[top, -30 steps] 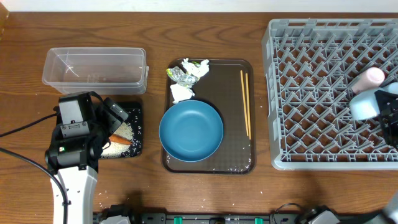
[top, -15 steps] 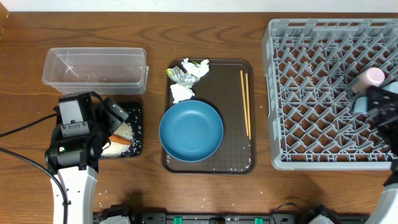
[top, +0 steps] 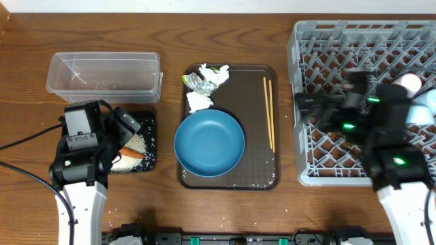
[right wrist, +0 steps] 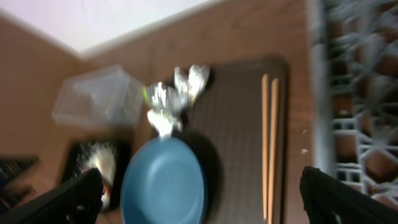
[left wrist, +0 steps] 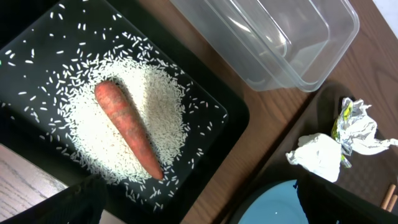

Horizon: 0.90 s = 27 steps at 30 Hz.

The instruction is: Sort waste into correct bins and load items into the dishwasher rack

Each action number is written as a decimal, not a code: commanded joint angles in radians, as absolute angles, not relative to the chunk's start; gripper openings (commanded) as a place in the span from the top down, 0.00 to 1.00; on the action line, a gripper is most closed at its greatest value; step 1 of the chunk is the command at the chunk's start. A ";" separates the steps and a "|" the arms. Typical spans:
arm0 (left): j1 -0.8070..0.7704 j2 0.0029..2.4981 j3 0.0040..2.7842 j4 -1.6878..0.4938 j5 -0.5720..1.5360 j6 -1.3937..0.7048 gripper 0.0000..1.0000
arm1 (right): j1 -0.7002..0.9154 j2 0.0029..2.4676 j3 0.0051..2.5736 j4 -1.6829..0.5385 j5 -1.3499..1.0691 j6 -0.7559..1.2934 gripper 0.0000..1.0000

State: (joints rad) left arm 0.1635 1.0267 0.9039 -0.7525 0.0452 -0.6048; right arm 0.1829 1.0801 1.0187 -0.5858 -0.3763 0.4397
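Observation:
A dark-blue dish (top: pixel 209 143) lies on the brown serving tray, with chopsticks (top: pixel 268 112) to its right and white tissues (top: pixel 199 101) and a silvery-green wrapper (top: pixel 201 83) behind it. The black tray (top: pixel 148 146) holds rice (left wrist: pixel 149 106) and a carrot piece (left wrist: pixel 127 127). My left gripper (left wrist: pixel 205 205) hovers open and empty over that tray's edge. My right gripper (top: pixel 310 105) is open and empty above the left part of the grey rack (top: pixel 361 41); its wrist view is blurred and shows the dish (right wrist: pixel 165 183) and chopsticks (right wrist: pixel 268 143). The clear tub (top: pixel 103 76) stands at the back left.
The brown serving tray (top: pixel 259 173) sits mid-table with stray rice grains on it. A pale cup (top: pixel 411 81) and a light-blue cup (top: pixel 424 109) stand in the rack's right side. Loose rice lies in the black tray under the left gripper.
My right arm has swung from the cups at the rack's right edge leftward across the rack, and its gripper is empty. The left arm has not moved.

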 commanded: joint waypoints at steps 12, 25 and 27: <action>0.170 1.032 0.926 -0.755 0.033 -0.599 0.00 | 0.396 1.513 1.568 -1.082 0.461 0.423 0.01; 0.170 1.032 0.926 -0.755 0.033 -0.599 0.00 | -0.269 1.578 1.562 -0.915 0.225 0.346 0.99; 0.170 1.032 0.926 -0.755 0.033 -0.599 0.00 | -0.320 1.610 1.558 -0.890 0.191 0.312 0.99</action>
State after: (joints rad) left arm 0.1635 1.0267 0.9039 -0.7528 0.0452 -0.6048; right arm -0.2714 1.5661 1.5650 -0.9016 0.2779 0.3771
